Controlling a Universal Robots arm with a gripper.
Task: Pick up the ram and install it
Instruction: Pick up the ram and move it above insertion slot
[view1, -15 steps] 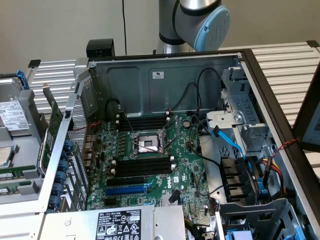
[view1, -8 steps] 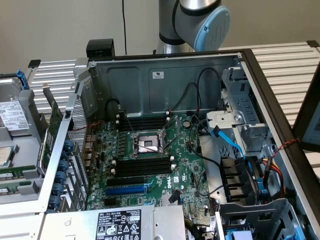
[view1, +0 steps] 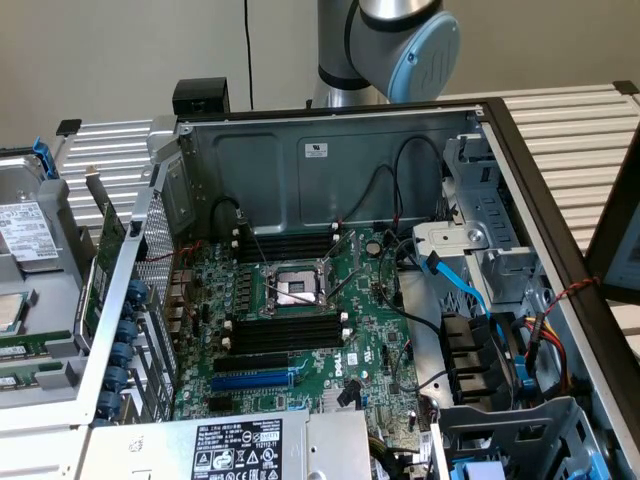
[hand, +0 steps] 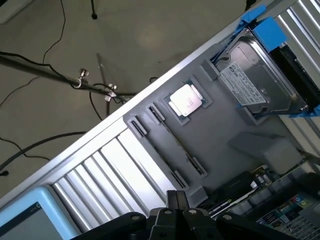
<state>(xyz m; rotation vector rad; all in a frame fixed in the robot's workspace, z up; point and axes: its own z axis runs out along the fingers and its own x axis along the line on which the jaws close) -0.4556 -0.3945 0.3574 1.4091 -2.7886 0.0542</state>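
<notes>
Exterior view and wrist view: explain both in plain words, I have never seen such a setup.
The exterior view looks from outside at an open computer case with its motherboard exposed; the grey and blue robot arm stands behind it. The wrist view comes from a camera on that arm, looking past its gripper, which is shut and holds nothing. Beyond it lies a grey tray with a processor chip, a hard drive and the ram, a thin stick on edge. The black memory slots look empty.

Only "DELL" reads, white on the motherboard (view1: 365, 330); the power supply label (view1: 235, 450) carries illegible print.
</notes>
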